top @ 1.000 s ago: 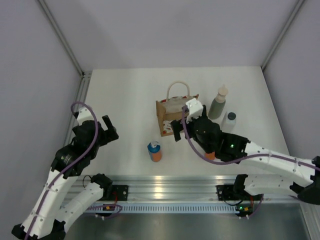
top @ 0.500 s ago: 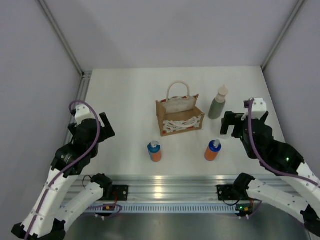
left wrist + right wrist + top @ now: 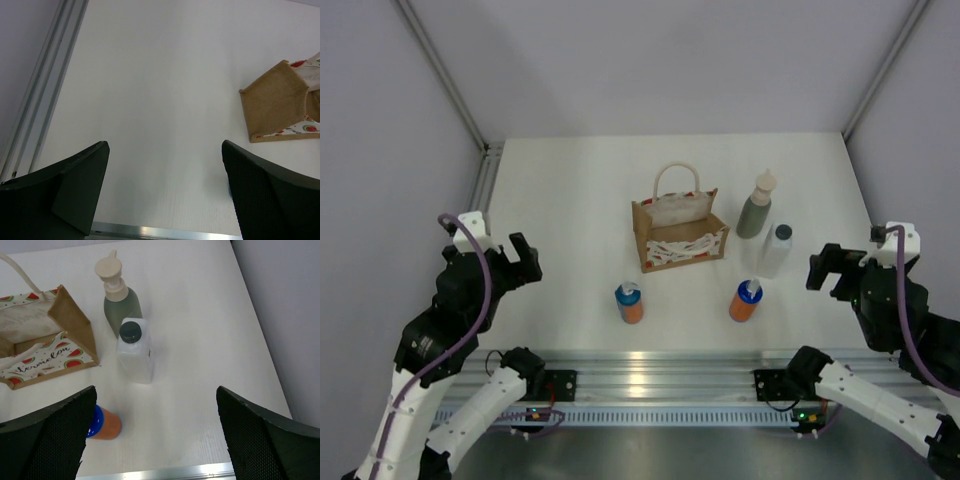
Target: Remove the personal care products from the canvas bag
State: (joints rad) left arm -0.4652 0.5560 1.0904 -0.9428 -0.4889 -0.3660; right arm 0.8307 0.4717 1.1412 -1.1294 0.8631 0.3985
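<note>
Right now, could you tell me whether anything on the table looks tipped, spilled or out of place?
Nothing stands out. The tan canvas bag sits upright, and the grey-green pump bottle, the translucent grey-capped bottle and both orange blue-topped bottles stand upright outside it, with no spill visible.

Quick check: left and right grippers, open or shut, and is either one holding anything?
Left gripper: open, holding nothing.
Right gripper: open, holding nothing.
</note>
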